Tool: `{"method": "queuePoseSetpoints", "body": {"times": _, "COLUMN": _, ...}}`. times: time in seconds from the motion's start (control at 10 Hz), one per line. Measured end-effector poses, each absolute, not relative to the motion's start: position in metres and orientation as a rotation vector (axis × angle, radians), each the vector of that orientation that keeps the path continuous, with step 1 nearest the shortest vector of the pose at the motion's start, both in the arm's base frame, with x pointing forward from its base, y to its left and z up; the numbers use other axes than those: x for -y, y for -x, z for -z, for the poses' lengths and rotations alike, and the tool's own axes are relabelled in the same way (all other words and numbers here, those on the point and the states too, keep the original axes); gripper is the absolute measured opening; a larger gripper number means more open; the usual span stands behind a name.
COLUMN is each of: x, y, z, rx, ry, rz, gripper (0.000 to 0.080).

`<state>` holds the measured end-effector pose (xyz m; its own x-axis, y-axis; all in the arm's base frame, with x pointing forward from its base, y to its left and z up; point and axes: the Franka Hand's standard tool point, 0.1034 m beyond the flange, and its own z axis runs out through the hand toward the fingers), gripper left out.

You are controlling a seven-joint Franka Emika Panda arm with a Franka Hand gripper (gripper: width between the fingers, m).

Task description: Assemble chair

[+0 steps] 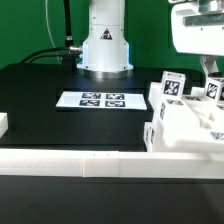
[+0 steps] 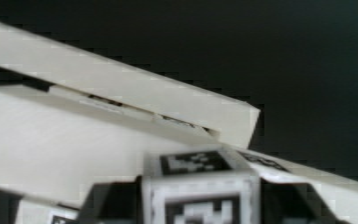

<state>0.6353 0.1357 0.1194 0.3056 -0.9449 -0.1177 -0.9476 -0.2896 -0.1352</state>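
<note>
The chair parts (image 1: pixel 185 125) are matte white tagged blocks grouped at the exterior view's right, against the border wall. Two tagged square-ended posts stand up from the group, one (image 1: pixel 172 88) nearer the middle and one (image 1: pixel 213 90) further right. My gripper (image 1: pixel 210 76) comes down from above onto the right post. In the wrist view my gripper (image 2: pixel 202 205) has a dark finger on each side of a tagged white post end (image 2: pixel 208 190) and looks shut on it. Behind it lies a flat white slab (image 2: pixel 105 90) of the chair. The fingertips are hidden.
The marker board (image 1: pixel 100 100) lies flat on the black table in front of the robot base (image 1: pixel 105 45). A long low white border wall (image 1: pixel 90 166) runs along the front edge. A small white block (image 1: pixel 4 124) sits at the exterior view's left edge.
</note>
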Motion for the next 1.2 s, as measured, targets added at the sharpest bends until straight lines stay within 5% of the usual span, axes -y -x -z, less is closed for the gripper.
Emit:
{"method": "queuePoseSetpoints", "body": {"times": 0.2, "x": -0.135, "y": -0.635, "z": -0.119, "rx": -1.639, "ry": 2.469, "rz": -0.011, "gripper": 0.0584}}
{"method": "queuePoseSetpoints", "body": {"times": 0.5, "x": -0.135, "y": -0.636, "z": -0.120, "rx": -1.350, "ry": 2.640, "rz": 0.021, "gripper": 0.0645}}
{"method": "queuePoseSetpoints", "body": {"times": 1.2, "x": -0.119, "y": -0.637, "z": -0.114, "rx": -0.334, "ry": 2.990, "rz": 0.149, "gripper": 0.0649}}
